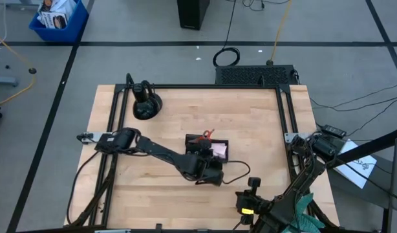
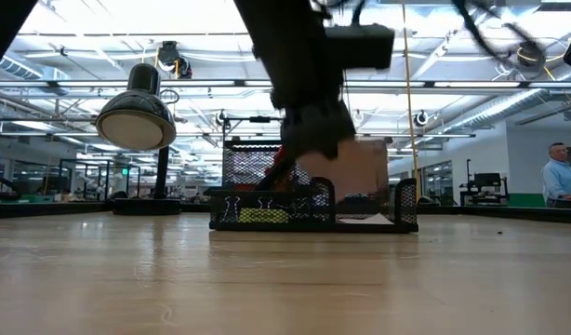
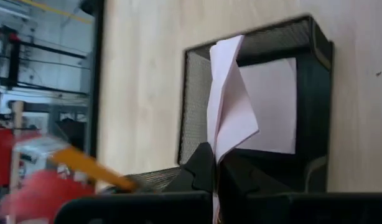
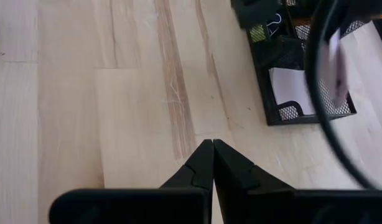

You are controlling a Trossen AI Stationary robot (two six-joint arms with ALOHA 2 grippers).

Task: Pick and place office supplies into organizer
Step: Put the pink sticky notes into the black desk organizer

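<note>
Paper sheet (image 3: 231, 102) above the organizer (image 3: 315, 93), pinched in left tool (image 3: 216, 171).

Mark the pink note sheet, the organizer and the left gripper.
pink note sheet (image 3: 231, 106), left wrist view, middle of the folded sheet.
organizer (image 3: 312, 99), left wrist view, black mesh side wall.
left gripper (image 3: 216, 168), left wrist view, between the fingertips pinching the sheet.

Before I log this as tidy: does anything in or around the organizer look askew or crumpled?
Yes. A pink note sheet is pinched in the shut left gripper above the black mesh organizer. It is folded and bent rather than flat, unlike the pink paper lying flat in the compartment below.
</note>
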